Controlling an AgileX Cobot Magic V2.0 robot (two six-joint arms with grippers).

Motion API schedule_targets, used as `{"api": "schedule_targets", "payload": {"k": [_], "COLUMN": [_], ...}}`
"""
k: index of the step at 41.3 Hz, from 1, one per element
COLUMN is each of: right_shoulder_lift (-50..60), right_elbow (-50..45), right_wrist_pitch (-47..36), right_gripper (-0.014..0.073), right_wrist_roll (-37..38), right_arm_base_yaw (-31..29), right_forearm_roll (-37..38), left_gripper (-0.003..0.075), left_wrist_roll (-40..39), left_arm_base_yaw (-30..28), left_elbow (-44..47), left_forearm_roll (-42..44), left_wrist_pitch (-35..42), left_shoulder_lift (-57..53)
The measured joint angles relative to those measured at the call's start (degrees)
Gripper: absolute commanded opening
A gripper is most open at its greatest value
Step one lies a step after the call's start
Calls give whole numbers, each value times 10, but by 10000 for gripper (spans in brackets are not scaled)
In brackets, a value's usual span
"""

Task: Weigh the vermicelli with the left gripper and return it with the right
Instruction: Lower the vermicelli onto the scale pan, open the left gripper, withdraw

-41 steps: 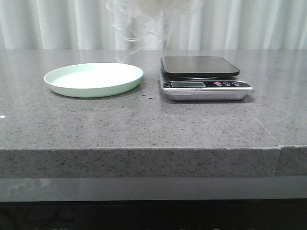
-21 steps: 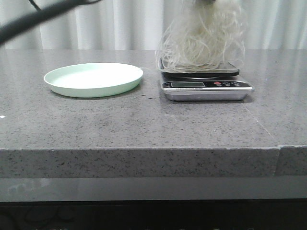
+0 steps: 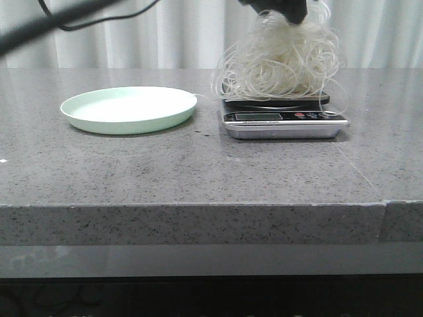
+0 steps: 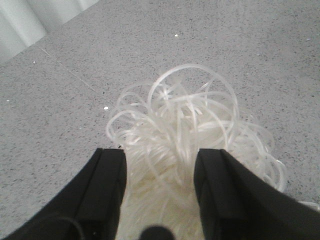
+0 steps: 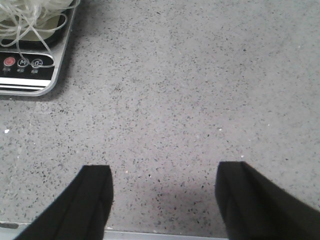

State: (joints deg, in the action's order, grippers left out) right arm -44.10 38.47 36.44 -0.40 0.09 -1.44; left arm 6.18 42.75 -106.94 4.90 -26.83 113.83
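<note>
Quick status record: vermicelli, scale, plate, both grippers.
vermicelli: resting on the scale platform, strands spilling over its edges
scale: right of the plate, display unreadable
plate: pale green, nothing on it
left gripper: above the scale, fingers apart around the noodles
right gripper: open over bare countertop beside the scale, holding nothing

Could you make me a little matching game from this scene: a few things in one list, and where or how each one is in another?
Things:
1. vermicelli
2. pale green plate
3. left gripper
4. right gripper

States:
A. open over bare countertop, holding nothing
B. piled on the kitchen scale
C. empty, left of the scale
D. fingers either side of the noodle nest

Pairs: 1-B, 2-C, 3-D, 4-A
</note>
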Motion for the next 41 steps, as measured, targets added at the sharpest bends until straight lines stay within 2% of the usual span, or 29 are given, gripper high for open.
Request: {"api": "schedule_targets", "payload": {"k": [14,21,26,41], "right_shoulder_lift": [0,0,0,0], "right_elbow": [0,0,0,0], "right_wrist_pitch": [0,0,0,0], "right_gripper": [543,543,543,543], "right_wrist_roll": [0,0,0,0], "right_arm_base_yaw": [0,0,0,0], "right_forearm_roll": [-11,-11,-11,-12], "left_gripper": [388,388,388,388], "left_wrist_roll": [0,0,-4,-27], "left_arm_base_yaw": [0,0,0,0], "left_elbow": [-1,22,85,375], "left_forearm_roll": [0,0,-1,-5], "left_wrist_pitch": [-99,-123,-123,-52], "left_shoulder_lift": [-136,-212,-280,-512]}}
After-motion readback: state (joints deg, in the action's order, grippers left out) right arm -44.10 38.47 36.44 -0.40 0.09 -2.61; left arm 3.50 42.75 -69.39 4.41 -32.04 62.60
